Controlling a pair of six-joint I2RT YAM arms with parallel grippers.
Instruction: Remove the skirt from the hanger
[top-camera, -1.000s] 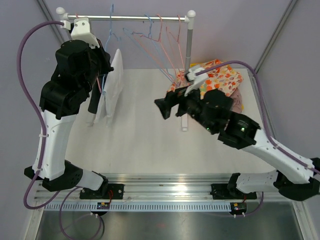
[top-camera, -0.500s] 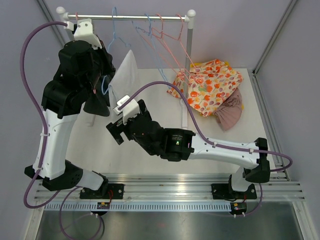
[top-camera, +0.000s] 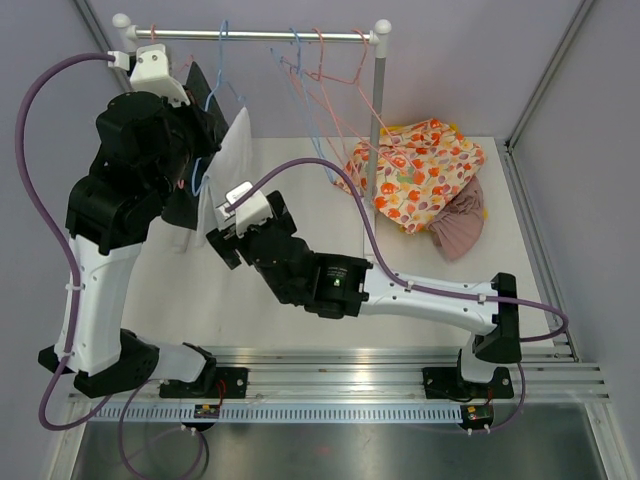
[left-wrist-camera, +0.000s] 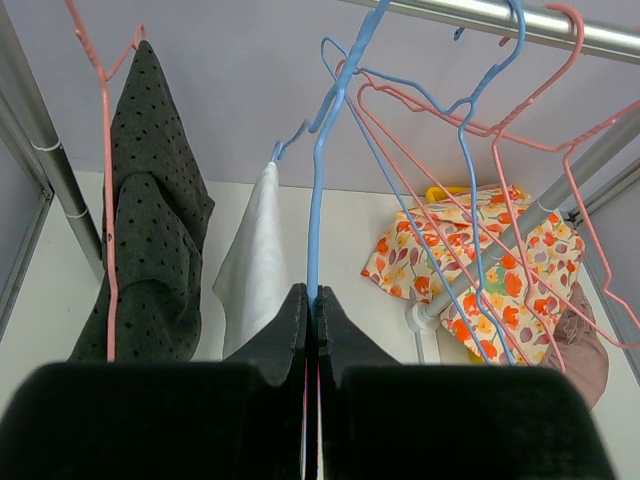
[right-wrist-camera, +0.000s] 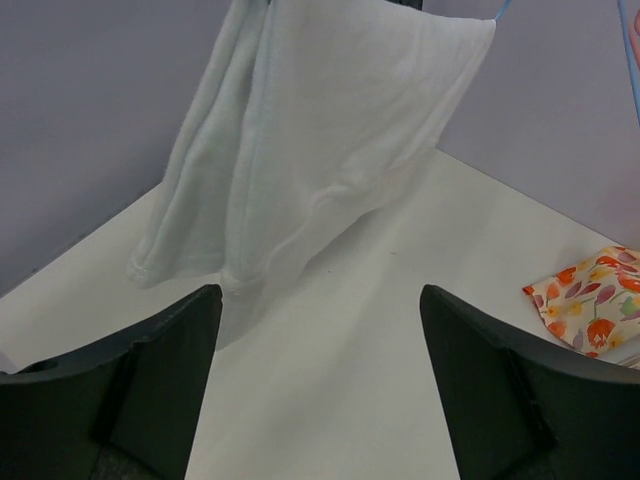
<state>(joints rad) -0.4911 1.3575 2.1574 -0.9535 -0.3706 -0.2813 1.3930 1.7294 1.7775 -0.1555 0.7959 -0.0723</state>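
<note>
**Blue hanger clamped in the left claw, right claw spread open under the white skirt**

The left claw (left-wrist-camera: 311, 303) is clenched on the lower part of the blue hanger (left-wrist-camera: 318, 200), whose hook is seen up at the metal rail (left-wrist-camera: 500, 15). The white skirt (right-wrist-camera: 310, 130) is hung on this hanger and is draped down beside the left claw, above the bench (right-wrist-camera: 340, 400). The right claw (right-wrist-camera: 320, 292) is held just below the skirt's hem with its jaws wide apart and nothing between them; whether the hem is touched by one finger cannot be told. Further out, a grey dotted garment (left-wrist-camera: 150, 220) is carried by a pink hanger (left-wrist-camera: 105, 150), and a flowered cloth (top-camera: 425, 165) is laid on the bench near the rail's post.
</note>
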